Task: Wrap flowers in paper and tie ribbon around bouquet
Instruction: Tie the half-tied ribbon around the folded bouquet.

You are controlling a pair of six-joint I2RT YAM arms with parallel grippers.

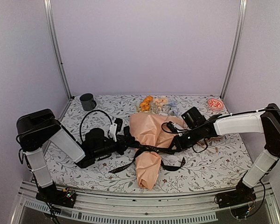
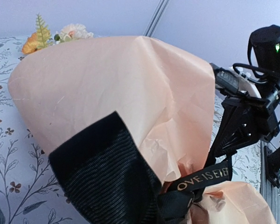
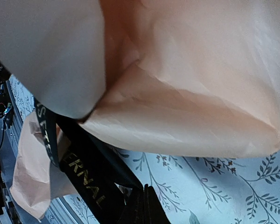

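Two grippers, both pinched shut. Top cam: bouquet (image 1: 148,135) lies flat btwn the arms, flowers (image 1: 151,103) at the far end, ribbon (image 1: 151,150) round its waist. The left gripper (image 1: 127,141) and right gripper (image 1: 171,140) look clamped on a ribbon loop each.

Left wrist: ribbon (image 2: 102,177) up close over the paper (image 2: 121,88), fingers hidden.

Right wrist: ribbon (image 3: 79,172) runs into closed tips.

Imo paper's light + crinkly and the ribbon's floppy/slick, so grip near the loop ends and pull gently.
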